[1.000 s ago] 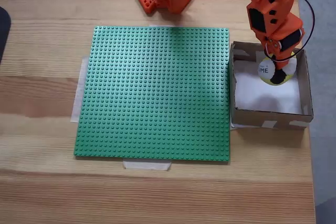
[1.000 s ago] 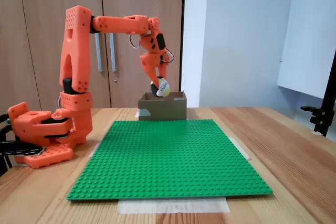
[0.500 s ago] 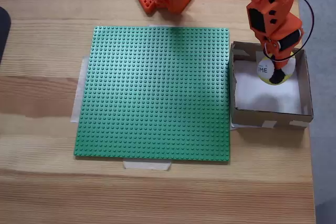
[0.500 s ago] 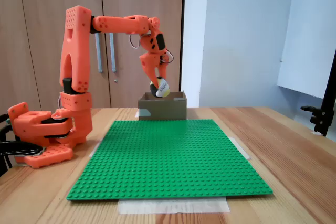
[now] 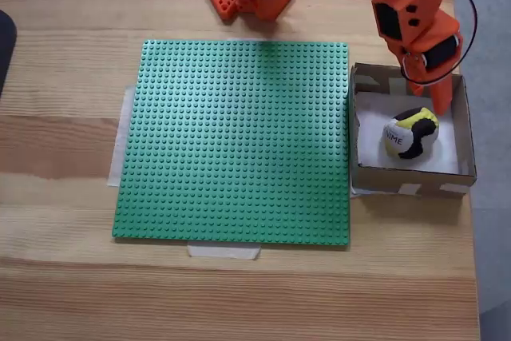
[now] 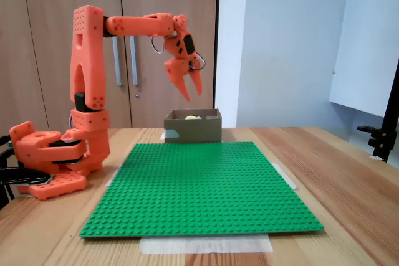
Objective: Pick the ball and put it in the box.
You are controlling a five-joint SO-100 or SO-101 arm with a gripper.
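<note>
The ball (image 5: 410, 133), patched black, white and yellow with dark lettering, lies on the white bottom of the brown cardboard box (image 5: 409, 179) in a fixed view from above. From the front, just its yellow top (image 6: 191, 117) peeks over the box wall (image 6: 193, 128). My orange gripper (image 6: 192, 90) hangs open above the box with nothing between its fingers. Seen from above, the gripper (image 5: 437, 101) is over the box's far right part, clear of the ball.
A large green studded baseplate (image 5: 236, 140) is taped to the wooden table just left of the box. The arm's orange base (image 6: 53, 163) stands at the table's back edge. Wooden cupboard doors rise behind the arm.
The gripper has opened and let go of the ball, which dropped onto the box bottom. The arm has barely moved and is still over the box.
</note>
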